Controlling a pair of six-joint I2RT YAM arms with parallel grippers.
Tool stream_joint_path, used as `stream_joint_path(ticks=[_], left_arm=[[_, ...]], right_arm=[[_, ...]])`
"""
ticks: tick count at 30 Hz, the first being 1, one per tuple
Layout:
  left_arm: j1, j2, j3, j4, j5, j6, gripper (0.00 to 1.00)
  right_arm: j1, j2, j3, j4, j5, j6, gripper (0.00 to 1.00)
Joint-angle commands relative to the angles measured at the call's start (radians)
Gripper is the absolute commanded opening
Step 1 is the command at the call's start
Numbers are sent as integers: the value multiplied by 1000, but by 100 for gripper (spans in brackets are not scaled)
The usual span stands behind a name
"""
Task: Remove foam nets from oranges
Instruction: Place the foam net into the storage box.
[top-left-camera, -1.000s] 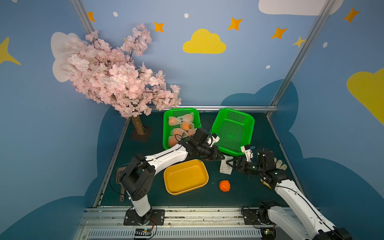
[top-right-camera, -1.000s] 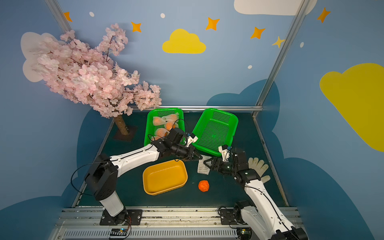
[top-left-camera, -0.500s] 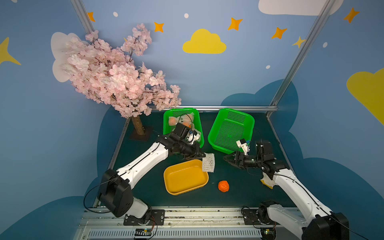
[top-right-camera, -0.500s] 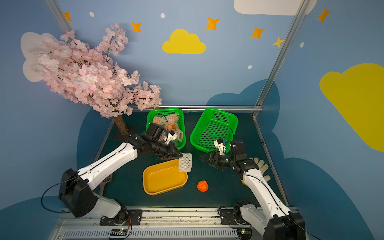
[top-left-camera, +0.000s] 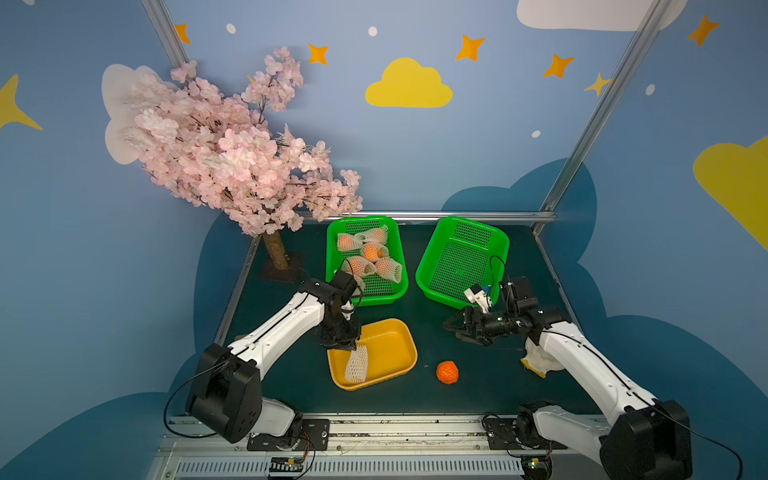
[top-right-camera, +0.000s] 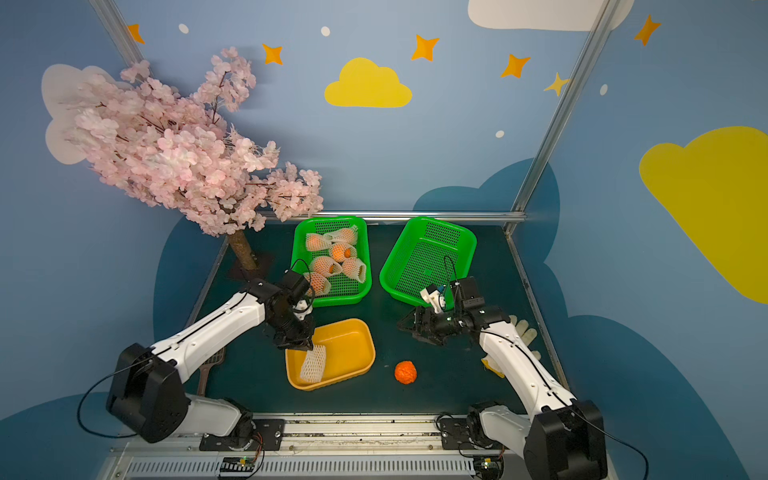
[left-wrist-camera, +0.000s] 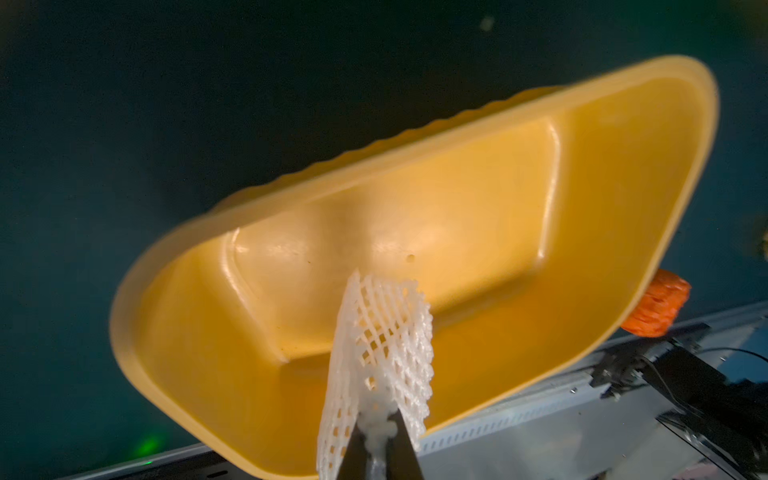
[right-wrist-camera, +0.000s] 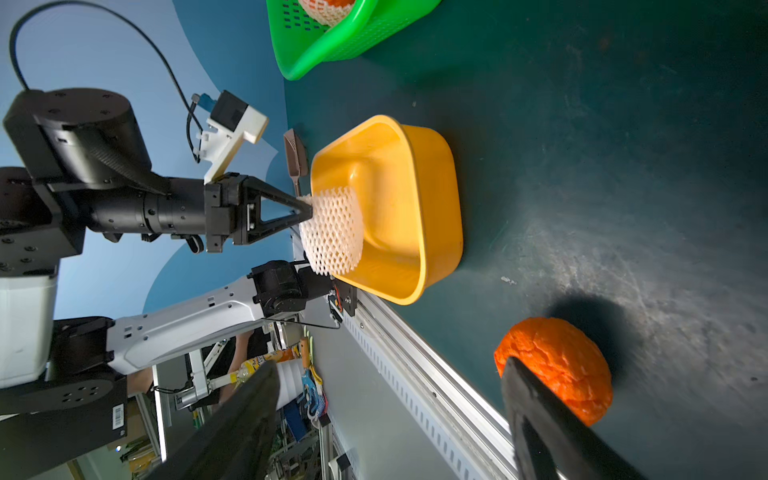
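On the left half of the surface (top-left-camera: 291, 374), the left tool (top-left-camera: 347, 345) has carried the foam net (top-left-camera: 356, 365) away from the middle, where both tools stood close together one second ago. It now holds the net over the near left part of the yellow tray (top-left-camera: 390, 345). Its jaws are pressed fully together on the top edge of the net, as the left wrist view shows. The net hangs down empty with its lower end inside the tray, but I cannot tell if it touches the tray floor.

Beyond the tray, on the far side, the left green basket (top-left-camera: 331, 249) contains several netted oranges (top-left-camera: 365, 257) that wait for the same work.

Right of the tray, the bare orange (top-left-camera: 447, 372) lies alone on the surface and touches nothing.

Further right, the right tool (top-left-camera: 449, 328) has drawn back from the net and its jaws have opened wide. It holds nothing and hangs over the surface, on the far right side of the orange. Behind it, the right green basket (top-left-camera: 461, 257) is empty.

So one net is now off its fruit. I judge that the left tool only needs to release the net into the tray, and that the free orange must then be collected, probably by the right tool.
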Motion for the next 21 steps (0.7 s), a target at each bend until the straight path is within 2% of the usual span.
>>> stream_joint_path(ticks=[1, 4, 6, 9, 12, 13, 15, 21], left_arm=[[3, 40, 24, -32, -111, 35, 9], [3, 77, 7, -29, -139, 33, 10], [3, 90, -11, -26, -162, 28, 18], [2, 72, -3, -20, -159, 14, 48], [2, 1, 39, -5, -120, -14, 67], [1, -26, 60, -2, -105, -22, 79], [2, -73, 97, 9, -74, -36, 91], [2, -227, 144, 71, -34, -83, 96]], right_arm=[[24, 11, 27, -18, 31, -8, 83], [35, 28, 36, -60, 80, -22, 83], [38, 43, 51, -127, 128, -44, 83], [45, 74, 83, -270, 210, -86, 83], [63, 88, 100, -360, 241, -106, 83], [78, 86, 96, -375, 247, -102, 83], [121, 79, 77, -387, 251, -85, 83], [215, 84, -25, -339, 264, -10, 83]])
